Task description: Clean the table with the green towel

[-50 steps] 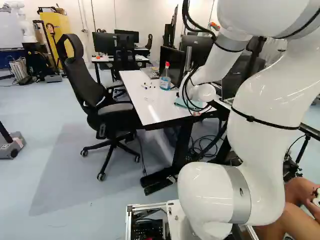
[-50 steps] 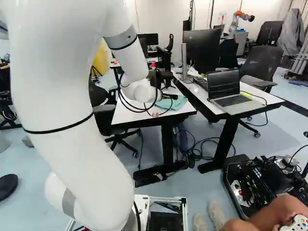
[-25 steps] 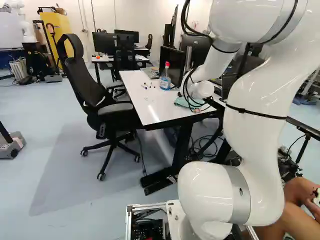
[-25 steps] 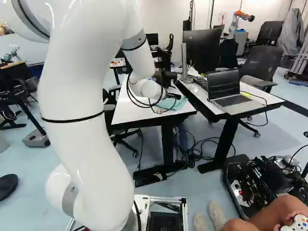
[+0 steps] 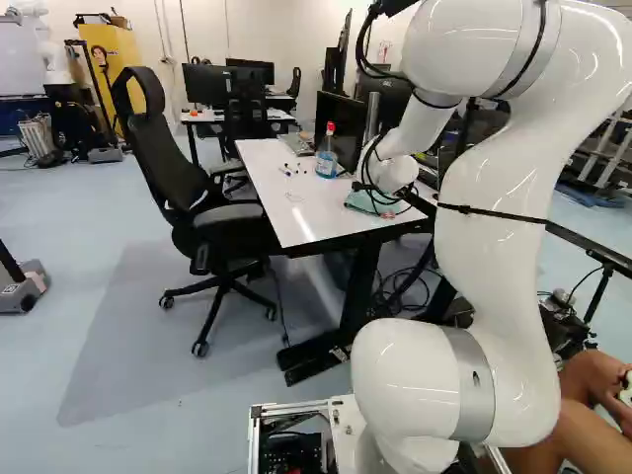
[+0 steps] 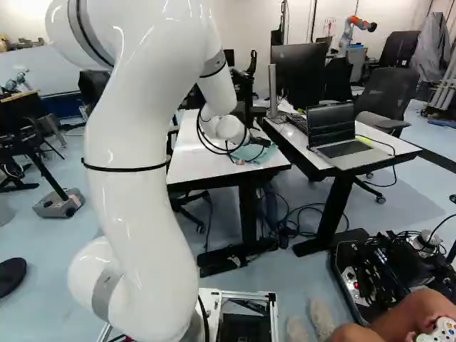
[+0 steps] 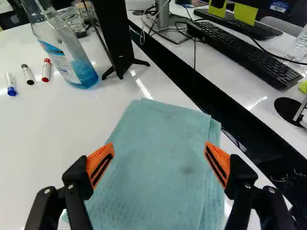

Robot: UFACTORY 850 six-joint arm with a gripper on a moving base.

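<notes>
1. The white arm (image 5: 494, 237) rises from its lowest joint and bends down toward the desk (image 5: 296, 222).
2. The jaws stand wide open above the desk, with nothing gripped; their orange pads (image 7: 100, 164) face each other across the towel.
3. The green towel (image 7: 153, 158) lies flat on the desk, under and ahead of the jaws, close to the long edge beside the gap. Layers show along one side, and one spot looks darker.
4. A black office chair (image 5: 163, 158) stands beside the desk.
5. Beyond the towel is a clear bottle (image 7: 62, 55) of blue liquid, upright, with a red cap in the left base view. Near it lie three markers: red-capped (image 7: 46, 71), black-capped (image 7: 28, 74) and blue-capped (image 7: 10, 85).
6. Just beside the bottle, a black monitor (image 7: 112, 33) stands on splayed feet.
7. Across the gap, a neighbouring desk (image 6: 388, 148) carries an open laptop (image 6: 331, 127) and a black keyboard (image 7: 244, 52).
</notes>
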